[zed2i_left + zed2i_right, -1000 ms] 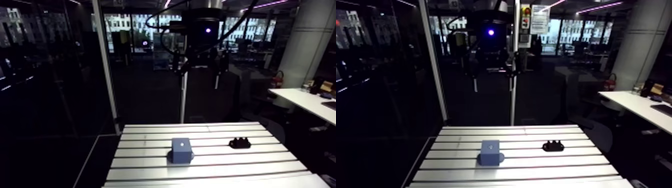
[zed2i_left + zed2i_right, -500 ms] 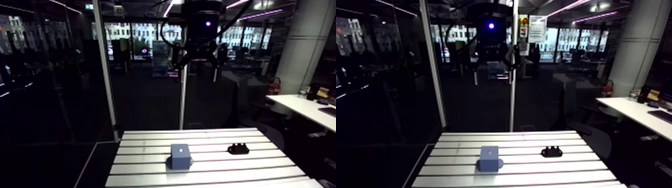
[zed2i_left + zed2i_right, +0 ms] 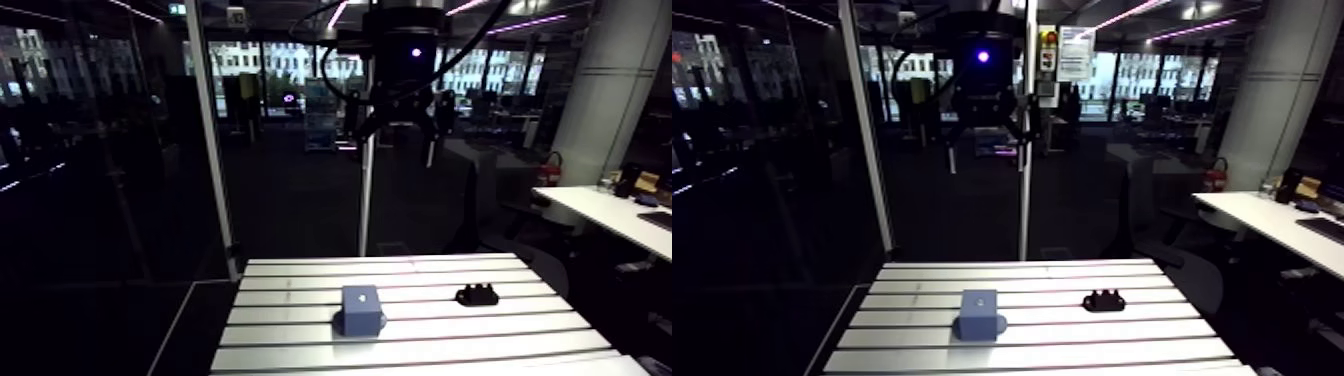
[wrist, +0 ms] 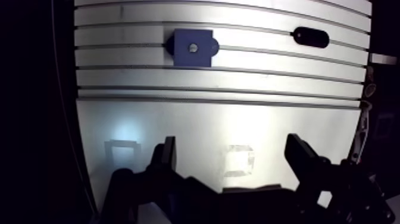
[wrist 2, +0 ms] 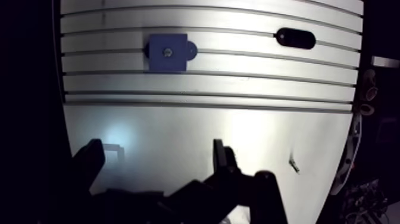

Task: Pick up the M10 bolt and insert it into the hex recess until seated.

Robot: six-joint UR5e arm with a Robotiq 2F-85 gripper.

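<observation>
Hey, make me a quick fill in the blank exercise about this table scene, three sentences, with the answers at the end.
1. The block on the slotted table is ____ in colour.
2. The claw hangs above the table, ____ and holding nothing.
3. The small object lying apart from the block is ____ in colour.
Missing words: blue; open; black.

On my slotted aluminium table (image 3: 450,330) sit a blue block (image 3: 361,308) and, well apart, a small black oblong piece (image 3: 478,295).
</observation>
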